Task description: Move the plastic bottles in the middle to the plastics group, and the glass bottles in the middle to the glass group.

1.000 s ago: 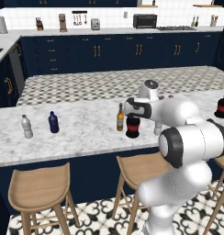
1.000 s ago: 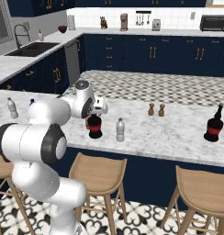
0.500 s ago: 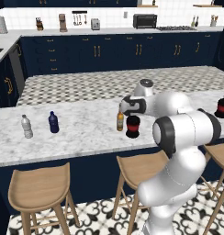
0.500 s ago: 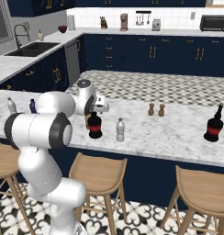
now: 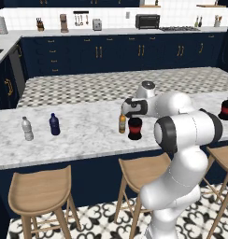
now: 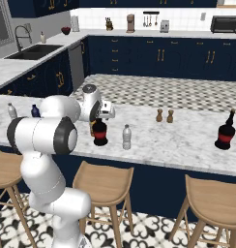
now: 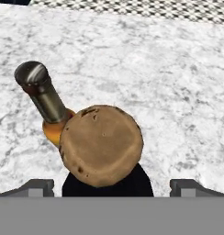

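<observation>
Black bottle (image 7: 102,149) with a cork stopper stands directly under the open gripper (image 7: 111,186), upright on the marble surface (image 7: 178,92). Amber bottle (image 7: 42,103) stands just beside it, so a descending finger could knock that over.

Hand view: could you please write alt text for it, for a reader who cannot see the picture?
Seen from right above, the brown cork top of a black bottle sits between the open gripper fingertips, low in the frame. An amber bottle with a dark metallic cap stands just beside it on the white marble counter.
</observation>
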Robot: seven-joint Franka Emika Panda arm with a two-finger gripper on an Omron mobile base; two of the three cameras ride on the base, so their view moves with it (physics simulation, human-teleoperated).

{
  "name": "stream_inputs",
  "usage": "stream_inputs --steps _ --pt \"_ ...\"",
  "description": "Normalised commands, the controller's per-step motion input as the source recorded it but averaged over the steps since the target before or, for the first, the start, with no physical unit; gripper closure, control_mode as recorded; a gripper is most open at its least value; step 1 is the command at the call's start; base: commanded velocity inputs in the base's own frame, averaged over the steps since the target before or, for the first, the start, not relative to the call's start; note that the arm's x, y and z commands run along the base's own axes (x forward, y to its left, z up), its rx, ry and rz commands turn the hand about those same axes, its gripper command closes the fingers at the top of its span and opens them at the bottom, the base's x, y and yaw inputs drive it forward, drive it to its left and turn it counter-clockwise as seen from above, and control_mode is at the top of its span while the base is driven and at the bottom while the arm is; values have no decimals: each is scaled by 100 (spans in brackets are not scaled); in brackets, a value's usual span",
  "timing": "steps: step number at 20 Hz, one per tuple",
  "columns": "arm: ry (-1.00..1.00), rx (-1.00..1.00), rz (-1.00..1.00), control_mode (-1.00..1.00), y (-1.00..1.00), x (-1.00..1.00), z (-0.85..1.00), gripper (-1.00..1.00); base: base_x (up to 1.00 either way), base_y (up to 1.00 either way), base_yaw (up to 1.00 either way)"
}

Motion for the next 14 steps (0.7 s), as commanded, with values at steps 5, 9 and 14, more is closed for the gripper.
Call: stream_inputs --steps 5,9,14 --pt "-10 0 0 -100 0 0 -6 -100 0 0 0" --pt "-6 0 0 -100 0 0 -8 -100 0 0 0" --pt "0 0 0 -100 0 0 0 -100 0 0 0"
